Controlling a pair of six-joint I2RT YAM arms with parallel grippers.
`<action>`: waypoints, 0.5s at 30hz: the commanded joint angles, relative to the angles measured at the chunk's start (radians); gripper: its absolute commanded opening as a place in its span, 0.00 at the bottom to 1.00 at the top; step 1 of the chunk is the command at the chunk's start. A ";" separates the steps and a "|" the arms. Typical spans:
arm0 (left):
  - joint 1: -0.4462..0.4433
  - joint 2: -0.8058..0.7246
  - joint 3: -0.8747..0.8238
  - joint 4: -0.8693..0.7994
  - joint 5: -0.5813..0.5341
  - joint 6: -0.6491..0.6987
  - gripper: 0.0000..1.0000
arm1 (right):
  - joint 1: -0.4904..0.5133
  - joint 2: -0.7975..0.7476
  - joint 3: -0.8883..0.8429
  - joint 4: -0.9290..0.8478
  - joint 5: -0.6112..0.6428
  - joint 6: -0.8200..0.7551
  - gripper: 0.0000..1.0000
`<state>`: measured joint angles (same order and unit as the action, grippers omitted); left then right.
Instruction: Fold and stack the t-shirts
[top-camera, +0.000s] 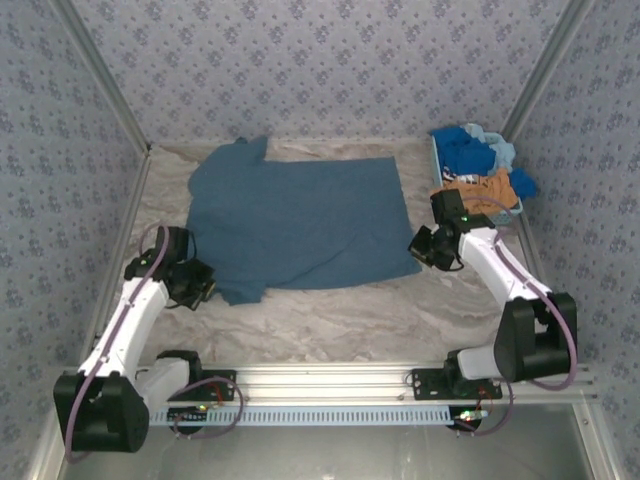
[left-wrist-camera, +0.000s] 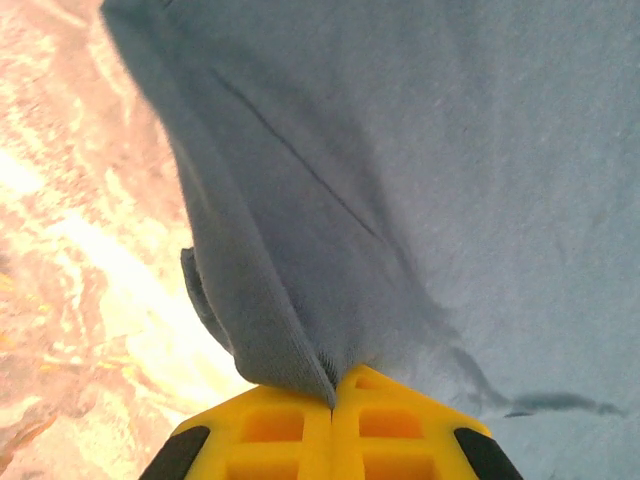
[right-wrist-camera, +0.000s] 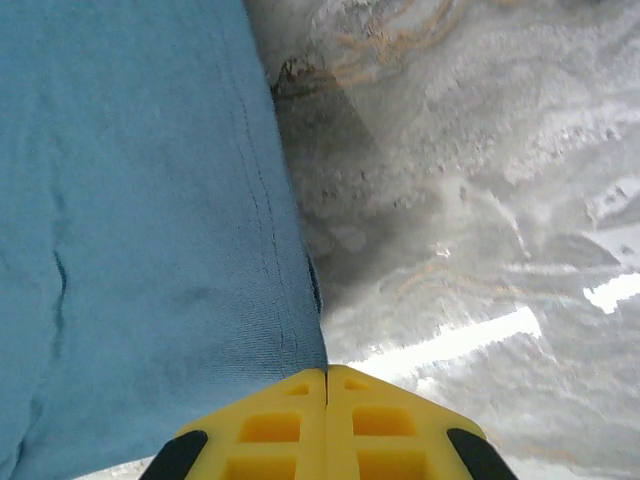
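A dusty slate-blue t-shirt (top-camera: 295, 220) lies spread across the middle of the marbled table. My left gripper (top-camera: 203, 285) is shut on its near left corner, where the cloth (left-wrist-camera: 300, 300) bunches up between the yellow fingers (left-wrist-camera: 270, 420). My right gripper (top-camera: 425, 250) is shut on the near right corner, pinching the stitched hem (right-wrist-camera: 290, 330) between its yellow fingers (right-wrist-camera: 400, 425). More t-shirts, bright blue (top-camera: 465, 148), light blue (top-camera: 500, 152) and orange-brown (top-camera: 490, 188), are piled at the back right.
The pile of shirts sits in a light-blue plastic basket (top-camera: 438, 172) against the right wall. Patterned walls close in the table on three sides. Bare marbled table (top-camera: 350, 315) stretches between the shirt and the arm bases.
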<state>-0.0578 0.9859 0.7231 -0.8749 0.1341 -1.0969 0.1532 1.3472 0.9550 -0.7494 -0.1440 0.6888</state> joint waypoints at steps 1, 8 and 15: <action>0.009 -0.026 -0.033 -0.091 0.004 -0.055 0.03 | 0.007 -0.036 -0.056 -0.116 0.027 -0.002 0.00; 0.004 -0.053 -0.055 -0.144 -0.026 -0.080 0.01 | 0.010 -0.056 -0.124 -0.141 0.082 0.005 0.00; -0.076 -0.170 -0.005 -0.311 -0.175 -0.194 0.00 | 0.033 -0.065 -0.127 -0.158 0.145 0.023 0.00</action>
<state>-0.1123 0.8673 0.6788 -1.0554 0.0460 -1.2091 0.1738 1.2957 0.8333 -0.8680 -0.0490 0.6918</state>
